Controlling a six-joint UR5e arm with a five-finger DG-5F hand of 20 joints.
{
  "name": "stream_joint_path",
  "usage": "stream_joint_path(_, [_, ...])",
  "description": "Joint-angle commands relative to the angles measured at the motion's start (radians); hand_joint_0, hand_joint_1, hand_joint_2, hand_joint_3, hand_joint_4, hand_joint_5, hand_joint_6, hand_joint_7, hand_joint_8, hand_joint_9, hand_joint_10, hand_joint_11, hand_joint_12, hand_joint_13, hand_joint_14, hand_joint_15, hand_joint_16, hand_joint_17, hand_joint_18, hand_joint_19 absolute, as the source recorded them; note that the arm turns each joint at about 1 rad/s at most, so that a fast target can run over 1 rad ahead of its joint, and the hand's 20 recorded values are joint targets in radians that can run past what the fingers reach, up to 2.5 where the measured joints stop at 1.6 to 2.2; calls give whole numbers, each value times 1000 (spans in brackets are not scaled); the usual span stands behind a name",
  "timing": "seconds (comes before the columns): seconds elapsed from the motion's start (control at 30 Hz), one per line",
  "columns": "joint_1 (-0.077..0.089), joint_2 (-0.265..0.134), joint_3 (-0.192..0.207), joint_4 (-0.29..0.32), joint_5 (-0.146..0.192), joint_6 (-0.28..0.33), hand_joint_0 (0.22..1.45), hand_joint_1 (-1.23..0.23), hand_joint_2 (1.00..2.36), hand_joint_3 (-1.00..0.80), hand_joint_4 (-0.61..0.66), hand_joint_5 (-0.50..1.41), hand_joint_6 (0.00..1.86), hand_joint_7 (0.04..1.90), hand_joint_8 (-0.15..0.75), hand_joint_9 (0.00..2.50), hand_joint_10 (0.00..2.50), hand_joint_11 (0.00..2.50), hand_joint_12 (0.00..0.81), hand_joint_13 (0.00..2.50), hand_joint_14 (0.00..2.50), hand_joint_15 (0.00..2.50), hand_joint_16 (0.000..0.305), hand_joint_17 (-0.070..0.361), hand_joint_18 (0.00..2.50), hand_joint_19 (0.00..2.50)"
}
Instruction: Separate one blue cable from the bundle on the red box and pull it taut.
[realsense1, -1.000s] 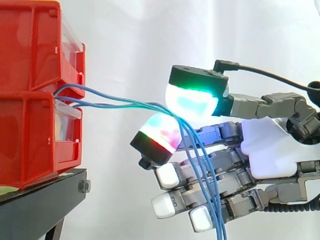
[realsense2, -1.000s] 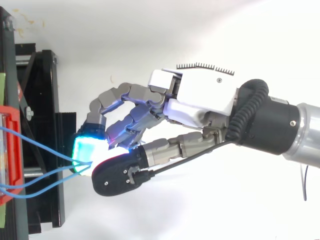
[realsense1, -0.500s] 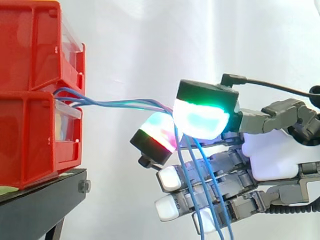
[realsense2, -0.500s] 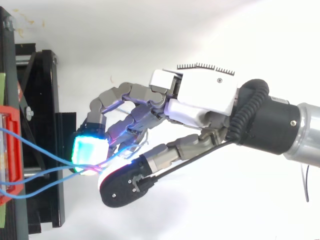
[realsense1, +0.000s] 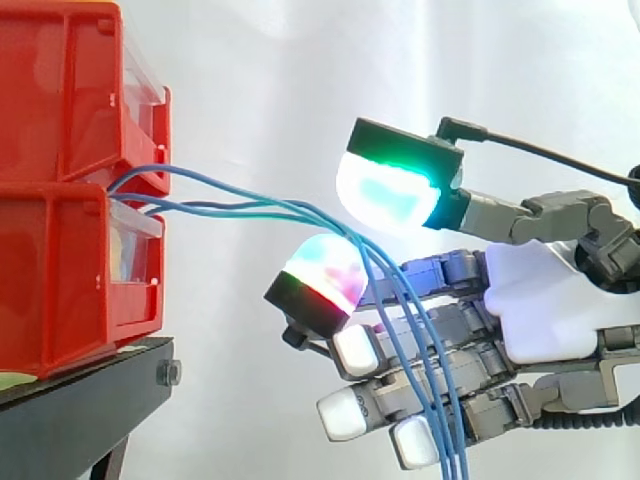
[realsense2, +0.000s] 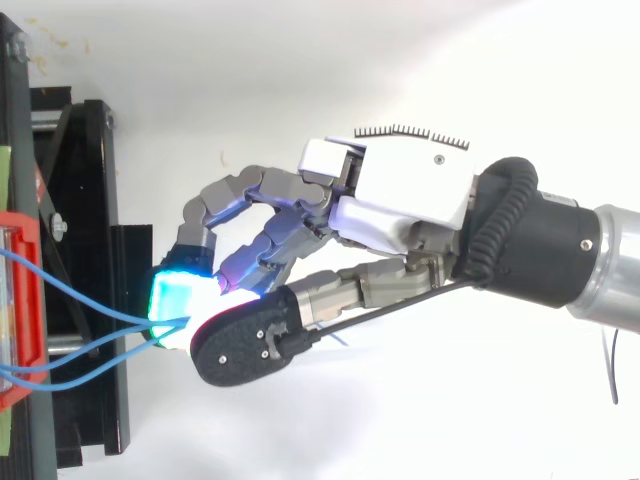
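A bundle of thin blue cables (realsense1: 230, 205) comes out of the lower red box (realsense1: 60, 270) at the left. The strands run right, pass over my glowing forefinger pad (realsense1: 320, 280), then drop in front of the other fingers. My hand (realsense1: 545, 300) reaches in from the right with loosely bent fingers. The thumb pad (realsense1: 390, 190) glows green and stands well above the forefinger, clear of the cables. In the top view the cables (realsense2: 80, 310) fan out from the red box (realsense2: 20, 300) and meet beside the hand (realsense2: 400, 190) at its fingertips. No strand is parted from the others.
A second red bin (realsense1: 60, 90) is stacked on the lower one. Both rest on a black stand (realsense1: 80, 410) at the left, seen from above as a black frame (realsense2: 90, 200). A white curtain hangs behind, with open space around the arm.
Half a second ago the thumb pressed the cables onto the forefinger and they ran nearly straight. Now the thumb has lifted off and the cables sag in a looser arc.
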Motion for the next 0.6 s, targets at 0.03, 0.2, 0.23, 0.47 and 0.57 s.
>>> stream_joint_path(0.03, [-1,0,0,0,0,0,493,-629,1000,-500,63,-178,887,973,326,952,12,635,352,846,13,430,45,102,859,530])
stream_joint_path(0.2, [-1,0,0,-2,-6,0,588,-671,1008,-355,23,-176,887,1007,311,950,14,654,333,843,13,435,41,92,833,556])
stream_joint_path(0.23, [-2,0,0,-3,-8,0,591,-694,1009,-307,30,-174,893,986,325,966,11,652,347,858,12,429,44,100,865,535])
stream_joint_path(0.47, [-2,1,0,-14,-14,2,620,-777,1011,-185,-40,-175,910,990,337,972,12,677,357,876,12,431,46,104,907,519])
stream_joint_path(0.57, [-1,0,0,-17,-12,2,692,-878,1015,-240,-122,-206,931,990,298,937,14,686,331,851,13,430,40,91,879,505])
